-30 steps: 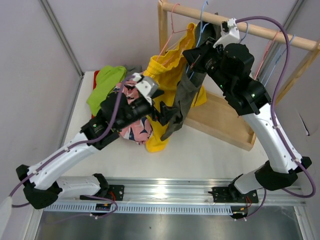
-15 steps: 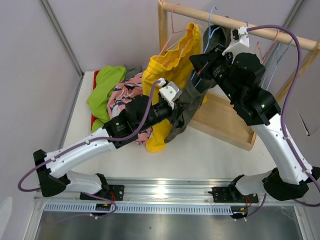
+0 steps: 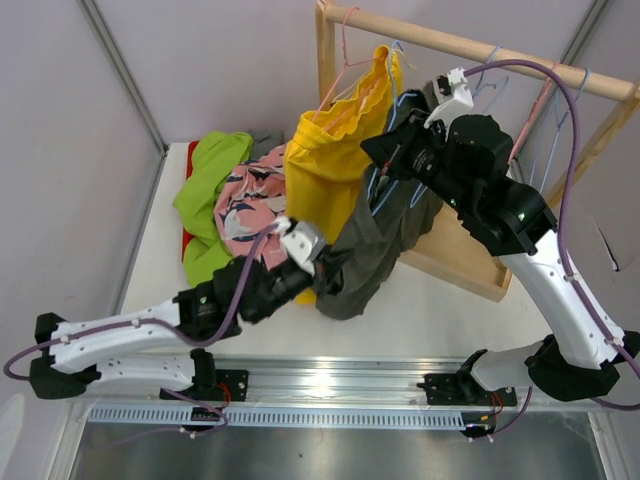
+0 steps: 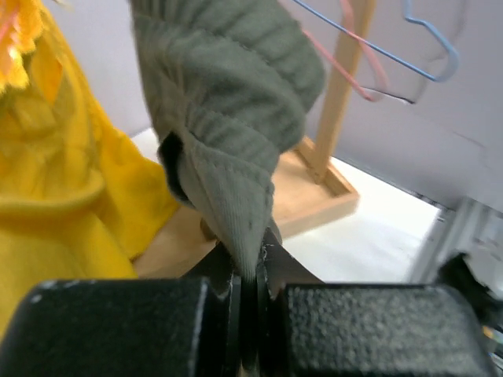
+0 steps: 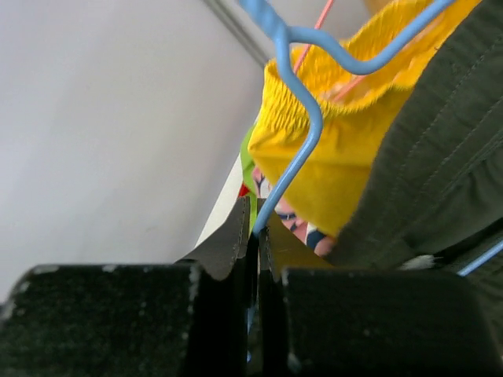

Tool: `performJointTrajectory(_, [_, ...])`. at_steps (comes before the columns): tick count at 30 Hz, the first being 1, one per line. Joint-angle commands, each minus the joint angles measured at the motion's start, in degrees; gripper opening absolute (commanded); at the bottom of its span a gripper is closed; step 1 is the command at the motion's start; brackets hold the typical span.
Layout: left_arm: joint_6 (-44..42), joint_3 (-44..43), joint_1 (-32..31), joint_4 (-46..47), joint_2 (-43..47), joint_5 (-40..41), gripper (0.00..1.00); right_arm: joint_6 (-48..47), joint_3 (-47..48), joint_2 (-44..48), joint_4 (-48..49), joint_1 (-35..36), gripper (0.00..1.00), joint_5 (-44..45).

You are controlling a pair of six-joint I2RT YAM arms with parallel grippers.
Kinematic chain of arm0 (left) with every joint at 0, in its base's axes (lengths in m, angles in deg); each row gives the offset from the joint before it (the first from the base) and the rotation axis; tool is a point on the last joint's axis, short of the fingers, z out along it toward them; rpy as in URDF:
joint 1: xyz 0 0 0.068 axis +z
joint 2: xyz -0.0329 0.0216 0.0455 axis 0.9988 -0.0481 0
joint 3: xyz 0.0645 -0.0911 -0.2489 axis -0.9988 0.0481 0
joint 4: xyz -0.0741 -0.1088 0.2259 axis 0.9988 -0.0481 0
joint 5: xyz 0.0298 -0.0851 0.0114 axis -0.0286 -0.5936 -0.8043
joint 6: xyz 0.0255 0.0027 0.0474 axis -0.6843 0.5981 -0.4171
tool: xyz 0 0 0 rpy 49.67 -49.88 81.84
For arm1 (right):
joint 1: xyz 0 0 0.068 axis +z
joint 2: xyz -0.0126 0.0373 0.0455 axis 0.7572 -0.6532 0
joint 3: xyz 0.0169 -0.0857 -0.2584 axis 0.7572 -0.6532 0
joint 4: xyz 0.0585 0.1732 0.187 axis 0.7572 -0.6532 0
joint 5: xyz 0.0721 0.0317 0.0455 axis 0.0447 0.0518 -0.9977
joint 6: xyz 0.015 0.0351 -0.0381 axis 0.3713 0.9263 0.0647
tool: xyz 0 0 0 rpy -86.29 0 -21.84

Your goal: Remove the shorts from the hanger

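Observation:
The dark olive shorts (image 3: 385,240) hang from a blue wire hanger (image 3: 385,165) under the wooden rail (image 3: 480,50). My left gripper (image 3: 335,272) is shut on their lower hem, seen as a pinched fold of olive shorts (image 4: 236,157) in the left wrist view. My right gripper (image 3: 392,150) is shut on the blue hanger (image 5: 295,149), its wire running between the fingers. Bright yellow shorts (image 3: 330,160) hang on a pink hanger (image 3: 345,60) beside them. Lime green shorts (image 3: 210,180) and pink floral shorts (image 3: 250,195) lie piled on the table at the left.
The wooden rack has an upright post (image 3: 325,50) and a base frame (image 3: 455,250) on the table. More empty wire hangers (image 3: 545,110) hang at the rail's right end. A grey wall (image 3: 60,150) bounds the left side.
My left gripper went from open to shut on the olive shorts' hem and drew back toward the near left edge, stretching the cloth down. The right arm shifted slightly with the hanger.

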Motion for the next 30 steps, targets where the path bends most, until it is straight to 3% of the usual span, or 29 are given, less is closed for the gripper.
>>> performJointTrajectory(1, [4.00,7.02,-7.43,-7.72,8.01,3.32,0.00,-5.83,6.05,1.45,10.85,-3.92,0.00,9.72])
performJointTrajectory(9, [7.97,11.34,-11.75,-13.96,14.08,6.06,0.00,-6.10,8.16,-0.13,9.89,-5.50,0.00,11.30])
performJointTrajectory(13, [9.29,14.75,-12.55,-12.13,15.76,9.04,0.00,-5.13,9.22,-0.92,8.92,-5.59,0.00,10.25])
performJointTrajectory(17, [6.58,12.33,-11.24,-8.35,10.68,18.08,0.00,-1.98,9.04,-0.13,7.78,-5.42,0.00,9.46])
performJointTrajectory(22, [1.12,3.01,0.77,-5.45,-0.90,11.96,0.00,2.07,9.40,2.06,1.46,-4.80,0.00,8.06])
performJointTrajectory(25, [-0.11,-7.69,9.56,-5.53,-8.72,6.51,0.00,4.36,8.00,5.13,-3.29,-3.92,0.00,7.70])
performJointTrajectory(30, [-0.82,-23.35,18.47,-9.65,-21.66,1.85,0.00,6.56,3.60,10.93,-8.47,-3.57,0.00,9.28])
